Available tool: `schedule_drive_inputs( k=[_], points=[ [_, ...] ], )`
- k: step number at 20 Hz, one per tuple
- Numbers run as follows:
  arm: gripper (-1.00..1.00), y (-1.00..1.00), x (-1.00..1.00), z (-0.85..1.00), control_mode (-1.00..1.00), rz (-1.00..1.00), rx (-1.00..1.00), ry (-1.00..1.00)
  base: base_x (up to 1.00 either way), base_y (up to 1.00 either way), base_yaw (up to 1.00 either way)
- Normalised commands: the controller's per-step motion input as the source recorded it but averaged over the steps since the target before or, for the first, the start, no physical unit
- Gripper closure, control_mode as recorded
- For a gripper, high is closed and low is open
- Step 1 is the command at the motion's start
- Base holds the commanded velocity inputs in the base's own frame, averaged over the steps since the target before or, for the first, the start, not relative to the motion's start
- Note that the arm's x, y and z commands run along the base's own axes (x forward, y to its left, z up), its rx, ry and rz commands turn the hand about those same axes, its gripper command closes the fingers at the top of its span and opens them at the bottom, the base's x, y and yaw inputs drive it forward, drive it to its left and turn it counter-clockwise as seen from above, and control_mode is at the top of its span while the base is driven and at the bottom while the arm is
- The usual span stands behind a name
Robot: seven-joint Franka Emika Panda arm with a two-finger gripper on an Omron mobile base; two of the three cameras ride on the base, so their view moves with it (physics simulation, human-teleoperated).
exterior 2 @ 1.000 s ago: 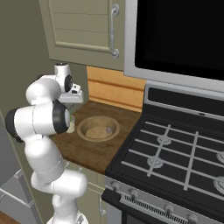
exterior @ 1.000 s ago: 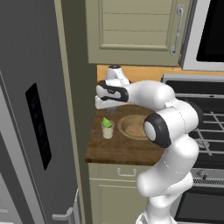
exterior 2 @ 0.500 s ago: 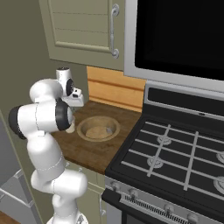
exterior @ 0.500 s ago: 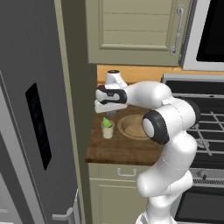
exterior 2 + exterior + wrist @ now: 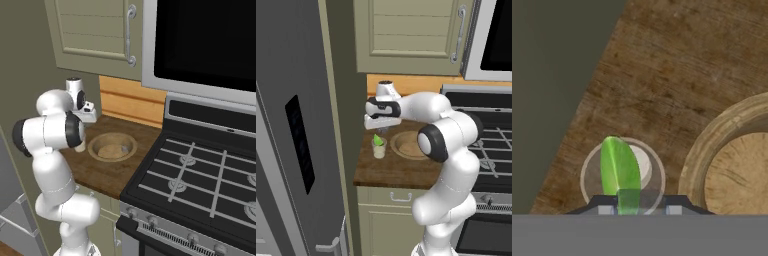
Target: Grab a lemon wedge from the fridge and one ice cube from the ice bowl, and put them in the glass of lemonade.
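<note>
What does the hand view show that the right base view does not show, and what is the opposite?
Hand view alone: the lemon wedge standing in the glass of lemonade, directly under the gripper, with pale liquid visible beside it.

Right base view alone: the stove with its burners, the microwave above it, and the cabinet door with a handle.

Both: the ice bowl next to the glass, and the wooden counter.
</note>
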Motion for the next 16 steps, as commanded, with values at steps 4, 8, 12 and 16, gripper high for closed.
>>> schedule_drive_inputs(
  k=[4,8,12,16],
  points=[
    [1.00,0.00,0.00,0.00,-1.00,0.00,0.00,0.01,0.00,0.00,0.00],
    [-1.00,0.00,0.00,0.00,-1.00,0.00,0.00,0.00,0.00,0.00,0.00],
    [-1.00,0.00,0.00,0.00,-1.00,0.00,0.00,0.00,0.00,0.00,0.00],
    [-1.00,0.00,0.00,0.00,-1.00,0.00,0.00,0.00,0.00,0.00,0.00]
  ],
)
